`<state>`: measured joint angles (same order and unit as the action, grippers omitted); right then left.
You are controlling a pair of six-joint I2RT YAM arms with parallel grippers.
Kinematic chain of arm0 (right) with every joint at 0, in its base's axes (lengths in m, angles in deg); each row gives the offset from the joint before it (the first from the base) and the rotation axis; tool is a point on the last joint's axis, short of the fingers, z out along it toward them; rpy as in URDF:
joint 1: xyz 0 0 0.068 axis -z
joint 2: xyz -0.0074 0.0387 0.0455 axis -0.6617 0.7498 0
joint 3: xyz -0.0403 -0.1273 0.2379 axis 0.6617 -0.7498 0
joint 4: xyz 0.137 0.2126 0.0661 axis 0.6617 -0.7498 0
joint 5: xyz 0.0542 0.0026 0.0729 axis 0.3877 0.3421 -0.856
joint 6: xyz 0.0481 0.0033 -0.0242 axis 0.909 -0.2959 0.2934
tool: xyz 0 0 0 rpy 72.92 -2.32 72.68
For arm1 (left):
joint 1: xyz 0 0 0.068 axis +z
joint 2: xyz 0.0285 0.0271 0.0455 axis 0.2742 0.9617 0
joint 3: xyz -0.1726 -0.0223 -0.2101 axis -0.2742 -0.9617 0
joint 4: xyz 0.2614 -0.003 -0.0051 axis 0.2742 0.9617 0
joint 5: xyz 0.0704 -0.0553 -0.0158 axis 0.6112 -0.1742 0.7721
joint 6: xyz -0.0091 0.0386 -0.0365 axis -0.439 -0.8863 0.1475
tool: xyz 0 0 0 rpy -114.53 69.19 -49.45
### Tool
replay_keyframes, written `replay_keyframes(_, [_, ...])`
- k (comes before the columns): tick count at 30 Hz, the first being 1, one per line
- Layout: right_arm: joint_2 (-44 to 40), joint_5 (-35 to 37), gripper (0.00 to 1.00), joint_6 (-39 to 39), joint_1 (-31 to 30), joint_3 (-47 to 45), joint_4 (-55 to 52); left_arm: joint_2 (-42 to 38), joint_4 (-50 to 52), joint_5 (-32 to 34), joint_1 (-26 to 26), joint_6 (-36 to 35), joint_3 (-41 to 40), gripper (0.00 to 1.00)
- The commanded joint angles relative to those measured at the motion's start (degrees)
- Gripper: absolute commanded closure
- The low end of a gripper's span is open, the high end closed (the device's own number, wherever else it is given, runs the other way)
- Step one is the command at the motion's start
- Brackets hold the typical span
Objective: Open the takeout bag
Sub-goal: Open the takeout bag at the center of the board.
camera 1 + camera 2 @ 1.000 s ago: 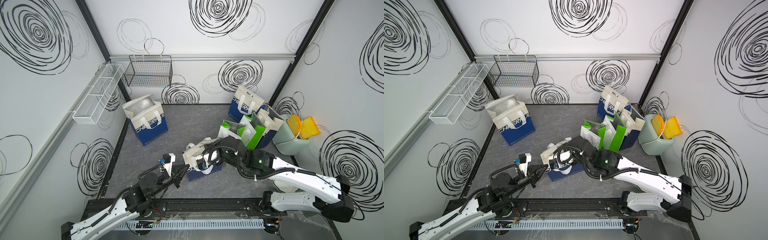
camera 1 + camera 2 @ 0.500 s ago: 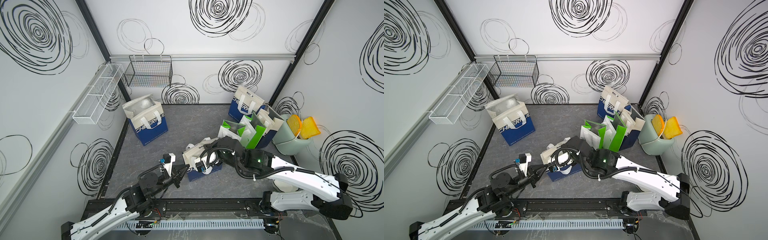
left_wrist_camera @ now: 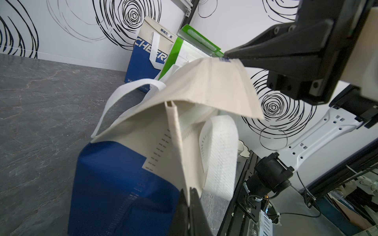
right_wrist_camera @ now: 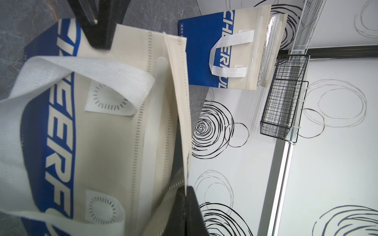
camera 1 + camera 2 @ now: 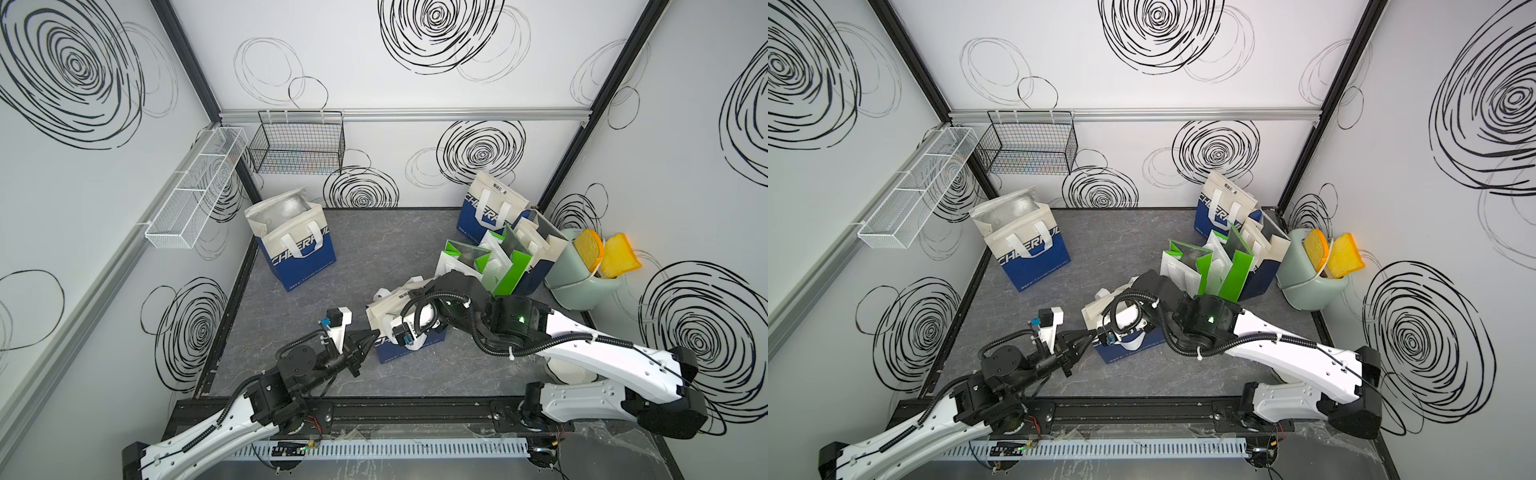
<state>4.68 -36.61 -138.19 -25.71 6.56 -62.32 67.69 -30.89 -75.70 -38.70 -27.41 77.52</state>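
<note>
The takeout bag is stood on the tabletop near the front edge, at about 6 o'clock from the centre. Its top flap is pinched at the edge by the right hand, and the side seam at the bag's 9 o'clock is pinched by the left hand. Over the last second the right arm has been drawn slightly toward 9 o'clock, while the left hand has been kept in place. The flap is judged peeled up, the mouth only partly parted.
</note>
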Motion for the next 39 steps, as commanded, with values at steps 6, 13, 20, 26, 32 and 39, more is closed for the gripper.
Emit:
replay_keyframes(6, [-2.94,-6.91,1.0,6.28,2.55,7.44,3.84,0.6,3.15,-0.08,-0.41,-0.82,0.6,1.0])
replay_keyframes(13, [-2.84,-7.22,1.0,11.51,4.26,5.73,2.43,0.32,3.43,0.35,-0.32,-1.08,0.94,1.0])
replay_keyframes(20, [-2.34,-14.68,1.0,17.75,8.41,7.4,0.25,-0.17,4.58,1.35,-0.23,-0.99,1.59,1.0])
replay_keyframes(26, [-2.56,-15.97,0.84,19.64,8.38,3.56,1.53,-1.82,5.32,2.19,-0.13,-0.74,1.67,1.0])
replay_keyframes(32, [-4.64,-18.75,0.6,20.57,8.02,2.85,1.42,-1.69,5.12,2.4,-0.06,-0.82,1.67,1.0])
replay_keyframes(39, [-10.31,-15.39,0.52,19.5,8.14,-2.8,-0.91,-2.79,5.04,2.59,0.12,-0.62,1.25,1.0])
